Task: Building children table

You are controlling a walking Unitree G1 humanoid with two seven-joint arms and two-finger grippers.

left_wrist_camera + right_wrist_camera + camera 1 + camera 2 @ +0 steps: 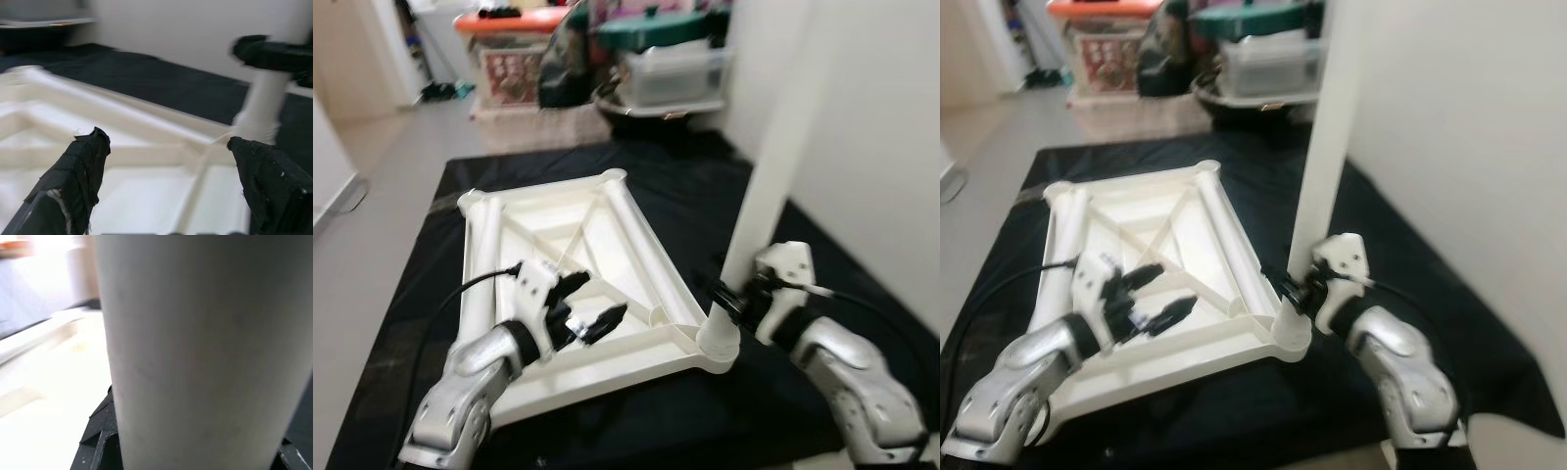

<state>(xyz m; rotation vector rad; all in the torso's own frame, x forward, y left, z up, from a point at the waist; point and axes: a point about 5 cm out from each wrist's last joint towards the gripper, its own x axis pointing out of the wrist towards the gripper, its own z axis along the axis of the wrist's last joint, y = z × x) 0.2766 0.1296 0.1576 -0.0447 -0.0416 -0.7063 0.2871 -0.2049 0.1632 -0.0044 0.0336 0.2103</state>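
Note:
A white plastic tabletop (607, 211) lies upside down on a black cloth (705, 196), its ribbed underside facing up. A white table leg (769, 162) stands upright in the near right corner socket (717, 345). My right gripper (729, 297) is shut on the leg just above the socket; in the right wrist view the leg (195, 347) sits close between the fingers. My left gripper (590, 304) hovers open over the tabletop's near left part, holding nothing. Its two black fingers (80, 166) spread wide in the left wrist view, with the leg (264, 107) beyond.
The black cloth covers the raised surface under the tabletop. Storage boxes (671, 69) and a bin with an orange lid (509, 44) stand at the back. A white wall (881, 127) runs along the right. Bare floor (382, 196) lies to the left.

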